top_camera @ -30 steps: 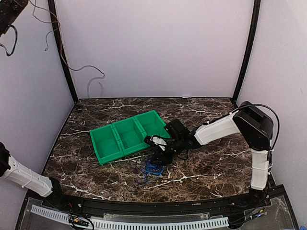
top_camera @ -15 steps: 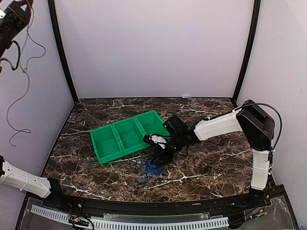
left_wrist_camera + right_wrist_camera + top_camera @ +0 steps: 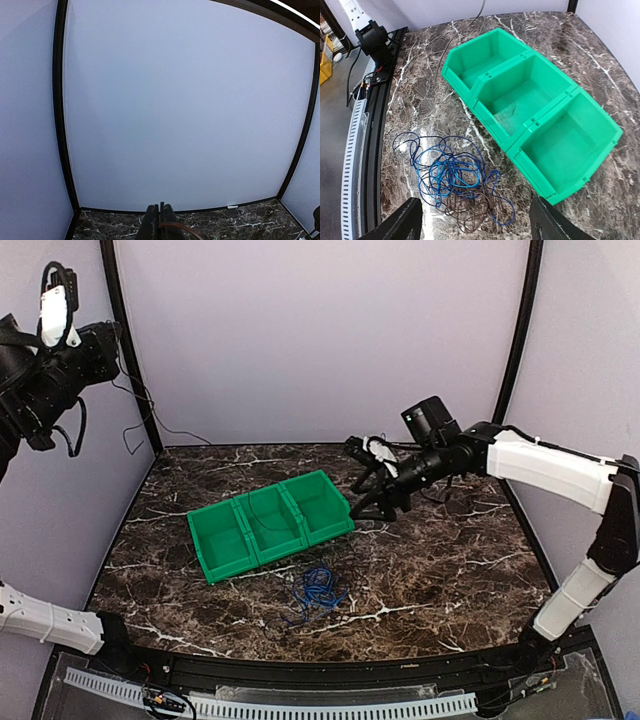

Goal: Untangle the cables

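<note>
Marble table [image 3: 450, 580]: right hand [image 3: 362, 478] hovers spread apart; raised left hand [image 3: 161, 214] clamps thin cable [image 3: 176, 228].

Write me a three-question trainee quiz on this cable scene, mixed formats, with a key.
1. True or false: the blue cable tangle lies inside the green bin.
2. How many compartments does the green bin have? A) two B) three C) four
3. Fill in: the right end effector hangs above the table with its jaws ____.
Key: 1 false; 2 B; 3 open.
</note>
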Robot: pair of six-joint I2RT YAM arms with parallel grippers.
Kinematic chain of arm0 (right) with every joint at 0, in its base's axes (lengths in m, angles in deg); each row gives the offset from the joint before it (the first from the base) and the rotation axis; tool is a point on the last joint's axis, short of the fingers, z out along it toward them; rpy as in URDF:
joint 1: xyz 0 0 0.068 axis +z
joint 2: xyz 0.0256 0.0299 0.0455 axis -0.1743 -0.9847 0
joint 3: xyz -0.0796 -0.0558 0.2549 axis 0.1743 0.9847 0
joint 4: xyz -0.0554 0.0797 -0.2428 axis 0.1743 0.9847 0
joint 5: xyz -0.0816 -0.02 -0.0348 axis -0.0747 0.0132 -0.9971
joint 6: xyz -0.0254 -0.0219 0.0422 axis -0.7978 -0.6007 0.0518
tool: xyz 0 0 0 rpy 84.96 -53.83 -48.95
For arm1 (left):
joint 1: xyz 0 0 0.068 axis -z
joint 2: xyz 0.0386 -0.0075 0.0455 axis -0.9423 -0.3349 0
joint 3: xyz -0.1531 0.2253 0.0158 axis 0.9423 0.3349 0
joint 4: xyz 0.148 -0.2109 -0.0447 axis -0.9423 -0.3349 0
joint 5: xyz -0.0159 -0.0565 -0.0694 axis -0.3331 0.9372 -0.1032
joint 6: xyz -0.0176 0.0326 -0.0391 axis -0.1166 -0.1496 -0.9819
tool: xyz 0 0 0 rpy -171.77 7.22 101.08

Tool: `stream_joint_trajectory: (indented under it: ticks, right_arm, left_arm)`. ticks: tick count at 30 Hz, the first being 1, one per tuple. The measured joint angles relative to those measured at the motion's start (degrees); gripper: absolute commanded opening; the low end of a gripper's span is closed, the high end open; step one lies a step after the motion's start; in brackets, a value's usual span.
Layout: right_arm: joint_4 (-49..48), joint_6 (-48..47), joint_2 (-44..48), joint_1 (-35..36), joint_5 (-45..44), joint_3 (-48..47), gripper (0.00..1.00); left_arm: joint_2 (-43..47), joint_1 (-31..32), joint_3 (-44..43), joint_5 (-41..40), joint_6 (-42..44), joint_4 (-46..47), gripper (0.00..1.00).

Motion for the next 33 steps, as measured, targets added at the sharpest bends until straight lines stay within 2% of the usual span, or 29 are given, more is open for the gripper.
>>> stream_joint_trajectory:
  ticks: [2, 8, 11, 14, 19, 23, 33]
  right_arm:
    - [0.55, -0.55, 3.19, -2.25, 0.04, 1.92, 0.75]
    - [0.55, -0.46, 14.88, -13.97, 1.16, 13.46, 0.75]
    - [-2.36, 0.72, 19.63, -17.66, 1.29, 19.78, 0.75]
    - [-7.87, 2.05, 24.06, -18.88, 2.62, 28.37, 0.75]
    - [-11.63, 2.21, 27.26, -22.49, 2.99, 35.3, 0.75]
    - [-13.68, 2.03, 28.83, -23.58, 2.86, 36.15, 0.75]
    - [-16.39, 0.52, 30.71, -24.81, 1.2, 36.61, 0.75]
  left_arm:
    - [-1.66, 0.0, -4.07, -0.5, -3.04, -4.44, 0.0]
    - [-13.66, -0.2, -26.27, 1.29, -11.87, -20.83, 0.0]
    - [-18.34, -0.24, -31.58, 1.77, -14.56, -27.87, 0.0]
    - [-21.7, -0.68, -31.36, 2.23, -16.74, -33.55, 0.0]
    - [-22.84, -2.21, -24.57, 4.04, -18.64, -37.73, 0.0]
    - [-20.28, -2.49, -21.05, 4.24, -18.58, -37.03, 0.0]
    - [-12.66, -2.51, -22.29, 7.19, -16.37, -30.47, 0.0]
